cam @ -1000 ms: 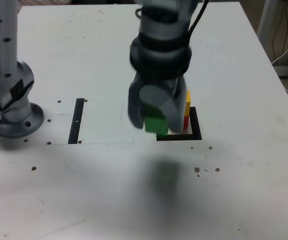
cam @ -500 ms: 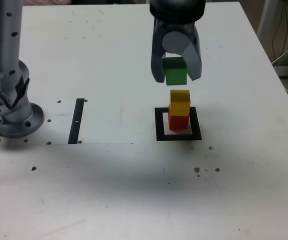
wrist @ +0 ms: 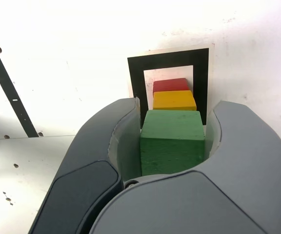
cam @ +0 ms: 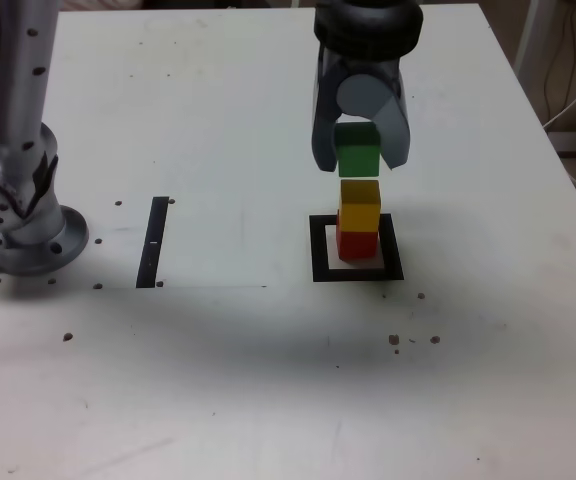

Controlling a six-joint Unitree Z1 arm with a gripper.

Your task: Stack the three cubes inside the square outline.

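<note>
Green cube (cam: 358,152) is gripped in the closed pincer (cam: 359,160), above yellow (cam: 360,206); final placing is under way, careful alignment and lowering now being needed.

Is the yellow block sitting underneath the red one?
No, the yellow cube sits on top of the red cube.

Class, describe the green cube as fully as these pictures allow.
The green cube is a small, solid-coloured block with a matte face; in the wrist view, its upper face looks lighter than the side below it. What it is made of cannot be told for certain, perhaps painted wood. It sits upright between the gripper's fingers, held off the table, and in the exterior view appears just above the yellow cube.
</note>
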